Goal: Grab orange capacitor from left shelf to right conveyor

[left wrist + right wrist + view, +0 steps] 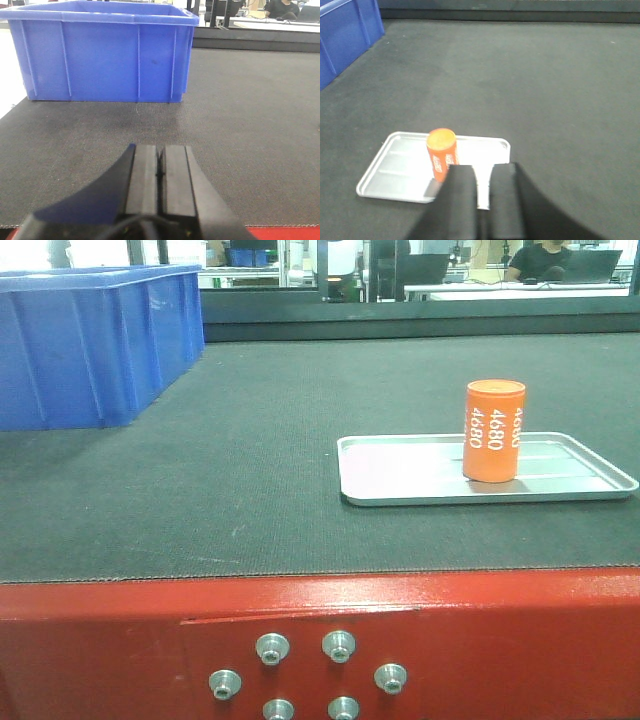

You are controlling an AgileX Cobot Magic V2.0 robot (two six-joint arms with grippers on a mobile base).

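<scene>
On dark conveyor belt (pixel 250 470) we see the orange capacitor (pixel 493 430) upright in a tray (pixel 400 475); left end effector (pixel 161 172) is closed, right end effector (pixel 482 192) seems slightly parted.

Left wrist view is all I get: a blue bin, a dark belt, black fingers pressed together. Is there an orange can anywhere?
Observer: Yes. The orange capacitor stands upright in a shallow metal tray on the conveyor belt.
Operator: Is the other arm holding it?
Observer: No. The right fingers are slightly apart and not around it.
Operator: Anything written on it?
Observer: White "4680" printed down its side.
</scene>
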